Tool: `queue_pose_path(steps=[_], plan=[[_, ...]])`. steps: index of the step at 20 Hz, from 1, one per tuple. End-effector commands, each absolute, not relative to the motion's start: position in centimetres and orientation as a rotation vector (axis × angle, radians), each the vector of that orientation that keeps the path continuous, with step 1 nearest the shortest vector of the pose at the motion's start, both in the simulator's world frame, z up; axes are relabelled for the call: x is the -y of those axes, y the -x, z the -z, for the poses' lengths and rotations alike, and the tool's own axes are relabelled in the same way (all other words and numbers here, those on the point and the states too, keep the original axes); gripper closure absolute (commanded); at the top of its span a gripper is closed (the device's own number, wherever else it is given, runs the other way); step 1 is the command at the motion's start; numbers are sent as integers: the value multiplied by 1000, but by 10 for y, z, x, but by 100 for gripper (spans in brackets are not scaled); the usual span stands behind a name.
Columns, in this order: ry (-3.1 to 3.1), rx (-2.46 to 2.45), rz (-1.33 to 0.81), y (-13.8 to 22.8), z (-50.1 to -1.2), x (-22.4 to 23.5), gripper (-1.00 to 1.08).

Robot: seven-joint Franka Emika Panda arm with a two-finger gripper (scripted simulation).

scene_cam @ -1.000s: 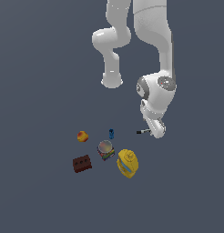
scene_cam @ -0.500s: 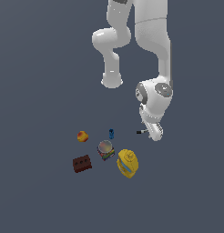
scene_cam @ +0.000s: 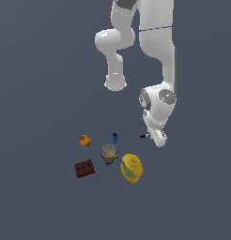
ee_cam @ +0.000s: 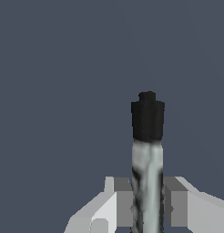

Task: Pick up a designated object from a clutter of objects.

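My gripper [ee_cam: 148,207] brackets the marker [ee_cam: 147,154] at its grey barrel, fingers [ee_cam: 120,200] apparently clamped on it; black cap projects ahead. I judge it light, rigid, slippery.

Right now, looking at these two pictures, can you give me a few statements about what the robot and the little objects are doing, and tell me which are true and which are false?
1. The marker sits between the fingers of the gripper. True.
2. The marker's black end points away from the gripper. True.
3. The brick is held by the gripper. False: it lies apart from the arm, at the exterior view's left of the can.
4. The yellow bottle lies beside the can. True.
5. The ball is blue. False: it is red and yellow; the blue item is the tiny cylinder.
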State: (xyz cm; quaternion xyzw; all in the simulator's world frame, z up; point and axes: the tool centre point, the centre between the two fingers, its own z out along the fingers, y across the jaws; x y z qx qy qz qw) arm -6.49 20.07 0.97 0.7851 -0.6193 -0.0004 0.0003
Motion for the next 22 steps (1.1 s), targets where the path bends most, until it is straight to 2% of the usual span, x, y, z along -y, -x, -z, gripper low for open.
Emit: queue_pose_path(steps=[1, 13, 22], plan=[[-2467, 1946, 1, 65, -10, -201, 108], [-2466, 1947, 1, 62, -16, -201, 108], [-2465, 1947, 0, 46, -59, -204, 108]])
